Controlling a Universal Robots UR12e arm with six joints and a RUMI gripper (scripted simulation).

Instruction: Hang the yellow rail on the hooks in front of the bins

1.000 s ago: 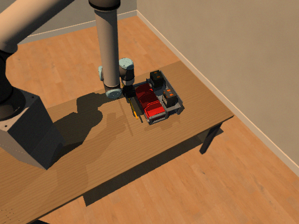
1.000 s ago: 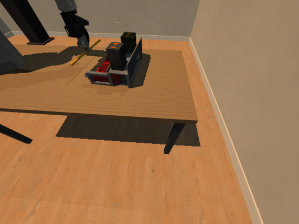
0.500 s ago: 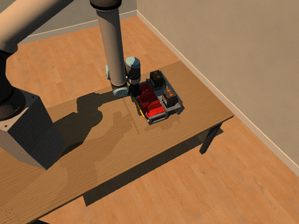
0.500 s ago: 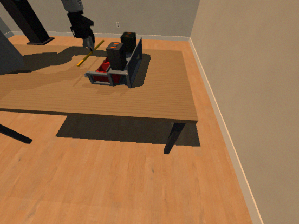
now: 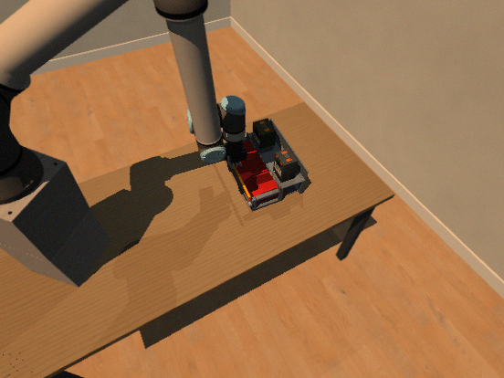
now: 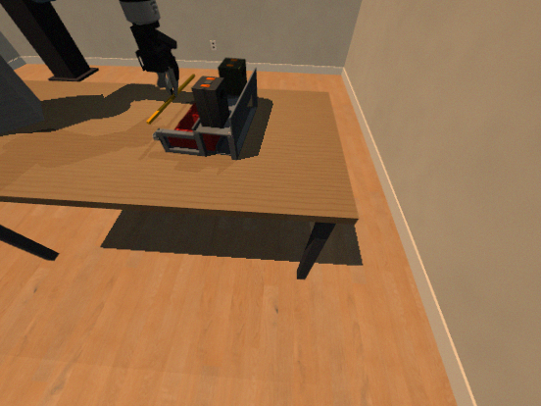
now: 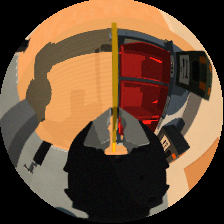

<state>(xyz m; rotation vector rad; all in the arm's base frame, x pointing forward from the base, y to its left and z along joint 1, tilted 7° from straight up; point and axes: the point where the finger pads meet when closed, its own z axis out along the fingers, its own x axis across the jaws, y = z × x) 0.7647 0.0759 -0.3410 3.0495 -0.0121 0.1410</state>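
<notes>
From my station I have the yellow rail (image 5: pixel 243 182) (image 6: pixel 161 109) (image 7: pixel 115 65) pinched between the gripper's (image 6: pixel 172 92) (image 7: pixel 114 131) fingers, which stand nearly together. In the exterior view the rail is up in the air over the bench (image 5: pixel 183 256) (image 6: pixel 274 188), beside the open front of the grey rack (image 5: pixel 279 196) (image 6: pixel 201 143) (image 7: pixel 171 60). The wrist view shows it running alongside the red bins (image 5: pixel 257 170) (image 6: pixel 188 120) (image 7: pixel 144 60), on their front side. It is off the hooks; I make out the near one (image 6: pixel 157 134) at the rack's front corner, lower than the rail. Behind the bins, two dark boxes with orange marks stand in the rack, one (image 5: pixel 286 165) (image 6: pixel 211 102) nearer the exterior camera, the other (image 5: pixel 264 132) (image 6: pixel 232 76) farther off.

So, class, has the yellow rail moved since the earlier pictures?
Yes: the yellow rail has shifted toward the red bins, judged in the exterior view.
</notes>
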